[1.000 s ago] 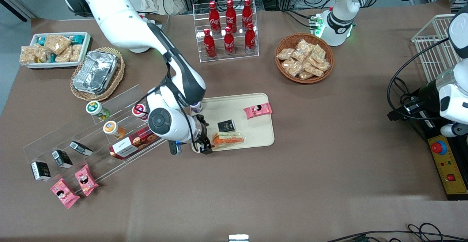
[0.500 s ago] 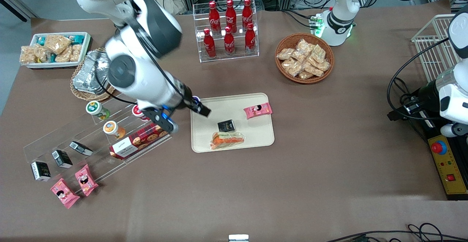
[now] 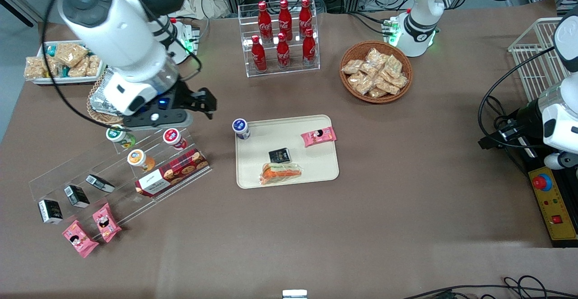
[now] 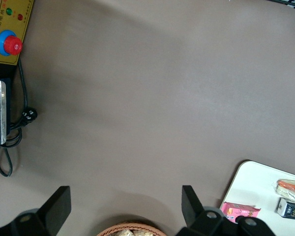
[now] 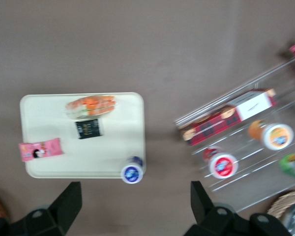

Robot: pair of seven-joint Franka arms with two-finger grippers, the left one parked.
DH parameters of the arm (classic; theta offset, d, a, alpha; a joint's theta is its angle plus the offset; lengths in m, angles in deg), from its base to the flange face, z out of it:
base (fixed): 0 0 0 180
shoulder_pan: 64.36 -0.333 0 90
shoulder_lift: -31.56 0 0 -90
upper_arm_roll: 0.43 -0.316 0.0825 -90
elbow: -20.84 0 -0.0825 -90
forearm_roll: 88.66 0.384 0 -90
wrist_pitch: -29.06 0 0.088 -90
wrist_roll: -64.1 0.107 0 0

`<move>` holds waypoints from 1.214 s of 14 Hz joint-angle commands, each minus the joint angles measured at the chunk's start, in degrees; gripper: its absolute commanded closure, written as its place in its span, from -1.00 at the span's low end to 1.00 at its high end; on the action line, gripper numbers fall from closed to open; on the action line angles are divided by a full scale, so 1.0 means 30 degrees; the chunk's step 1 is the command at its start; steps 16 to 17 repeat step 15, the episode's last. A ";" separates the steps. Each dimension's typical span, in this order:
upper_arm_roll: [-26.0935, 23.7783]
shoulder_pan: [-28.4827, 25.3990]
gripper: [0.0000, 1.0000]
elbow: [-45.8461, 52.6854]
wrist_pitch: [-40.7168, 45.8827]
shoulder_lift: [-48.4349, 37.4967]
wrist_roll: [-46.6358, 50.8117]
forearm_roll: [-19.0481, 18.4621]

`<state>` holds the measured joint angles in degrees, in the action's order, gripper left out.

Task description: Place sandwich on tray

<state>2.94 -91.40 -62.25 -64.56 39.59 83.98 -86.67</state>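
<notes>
The wrapped sandwich [image 3: 281, 173] lies on the cream tray [image 3: 316, 165] near the tray's edge closest to the front camera; it also shows in the right wrist view [image 5: 91, 105] on the tray [image 5: 125, 128] and in the left wrist view [image 4: 291, 187]. My gripper [image 3: 205, 105] is open and empty, raised high above the table, well away from the tray toward the working arm's end. In the right wrist view its fingers [image 5: 69, 201] stand wide apart with nothing between them.
On the tray lie a black packet [image 3: 280, 155] and a pink snack packet [image 3: 319, 136]; a blue-capped bottle [image 3: 240, 128] stands at its corner. A clear stepped rack [image 3: 122, 168] holds cups and boxes. A Coca-Cola rack [image 3: 282, 35], a cracker basket [image 3: 375, 71] and a foil-container basket [image 3: 118, 92] stand farther back.
My gripper left the sandwich, which stays on the tray, and rose up and away toward the working arm's end of the table.
</notes>
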 commanded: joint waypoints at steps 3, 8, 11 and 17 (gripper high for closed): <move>-0.0069 0.4048 -0.97 -0.1214 0.0069 -0.1386 -0.5069 -0.1367; -0.0128 0.8183 -0.97 -0.1832 -0.0869 -0.1388 -0.9100 -0.0960; -0.0010 0.9040 -0.97 -0.1510 -0.0929 -0.1211 -1.1226 -0.0283; -0.0069 0.8982 -0.97 -0.1100 -0.0025 -0.1358 -0.9623 -0.0196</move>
